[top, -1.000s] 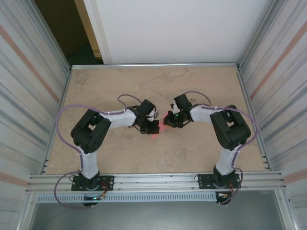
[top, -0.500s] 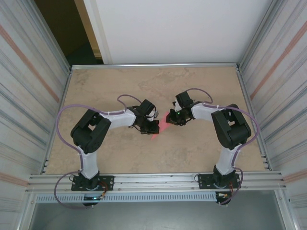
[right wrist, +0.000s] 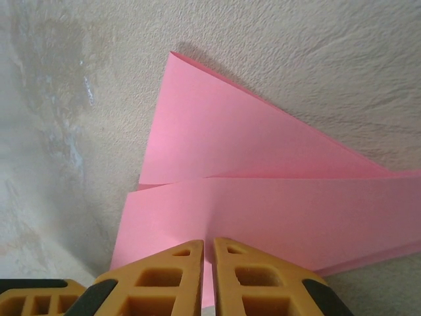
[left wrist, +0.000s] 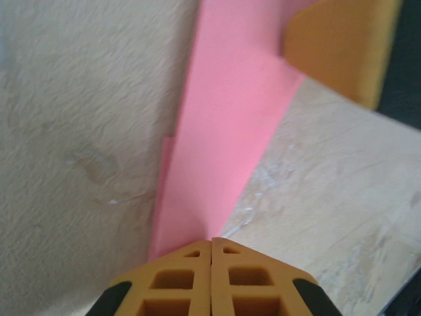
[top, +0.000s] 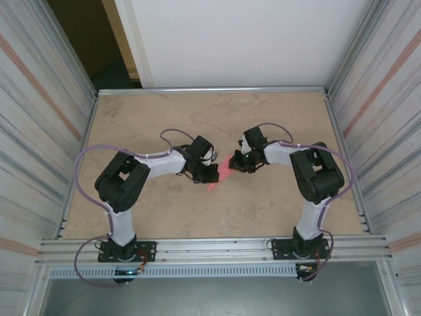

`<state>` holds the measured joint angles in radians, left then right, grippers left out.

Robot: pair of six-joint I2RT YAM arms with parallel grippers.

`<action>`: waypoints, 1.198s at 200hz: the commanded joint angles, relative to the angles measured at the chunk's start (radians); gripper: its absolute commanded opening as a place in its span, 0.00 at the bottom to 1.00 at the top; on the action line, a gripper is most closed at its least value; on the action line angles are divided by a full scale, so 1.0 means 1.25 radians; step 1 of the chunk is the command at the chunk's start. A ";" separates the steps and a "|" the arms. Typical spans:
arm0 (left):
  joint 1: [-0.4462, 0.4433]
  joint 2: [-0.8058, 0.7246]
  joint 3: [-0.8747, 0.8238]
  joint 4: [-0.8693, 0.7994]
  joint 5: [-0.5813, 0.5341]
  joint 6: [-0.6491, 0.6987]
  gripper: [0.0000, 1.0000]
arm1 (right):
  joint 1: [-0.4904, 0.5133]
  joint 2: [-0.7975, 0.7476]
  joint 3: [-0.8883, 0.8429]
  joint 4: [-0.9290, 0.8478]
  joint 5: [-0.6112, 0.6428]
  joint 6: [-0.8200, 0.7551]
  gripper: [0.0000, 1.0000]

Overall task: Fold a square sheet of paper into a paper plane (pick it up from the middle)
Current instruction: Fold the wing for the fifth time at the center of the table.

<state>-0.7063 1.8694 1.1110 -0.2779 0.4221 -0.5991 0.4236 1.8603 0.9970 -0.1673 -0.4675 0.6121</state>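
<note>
The square sheet of paper is folded into a slim pink paper plane (top: 219, 176) lying on the table's middle between both arms. In the left wrist view the paper plane (left wrist: 223, 131) narrows to a point that runs into the seam of my left gripper (left wrist: 212, 241), whose orange jaws are pressed together on it. My right gripper (right wrist: 208, 243) is slightly open around the wide edge of the paper plane (right wrist: 263, 197), and pink shows in the thin gap between its jaws. From above, the left gripper (top: 211, 178) and right gripper (top: 232, 164) face each other. One right finger (left wrist: 335, 46) sits on the paper's far end.
The beige stone-look table (top: 158, 118) is boxed in by corrugated metal walls on the left (top: 39, 131) and right (top: 381, 131), a white panel (top: 237, 39) at the back and an aluminium rail (top: 210, 249) at the near edge.
The right gripper has shifted slightly back and to the right at the paper's wide end. The left arm's elbow has drifted a little left; its gripper stays at the tip.
</note>
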 commanded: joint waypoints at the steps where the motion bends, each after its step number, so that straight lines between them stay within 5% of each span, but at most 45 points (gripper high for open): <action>1: -0.001 -0.028 0.034 0.039 0.010 0.017 0.09 | 0.000 0.024 -0.032 -0.010 0.006 -0.029 0.12; 126: -0.009 0.121 0.114 -0.129 -0.049 0.008 0.02 | -0.022 0.021 -0.028 0.007 -0.002 -0.041 0.10; 239: -0.013 0.129 0.060 -0.130 -0.052 0.002 0.01 | -0.219 0.025 0.047 0.003 0.027 -0.032 0.11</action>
<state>-0.7136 1.9842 1.2217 -0.2893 0.3882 -0.6025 0.1921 1.9018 1.0222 -0.1135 -0.5331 0.5922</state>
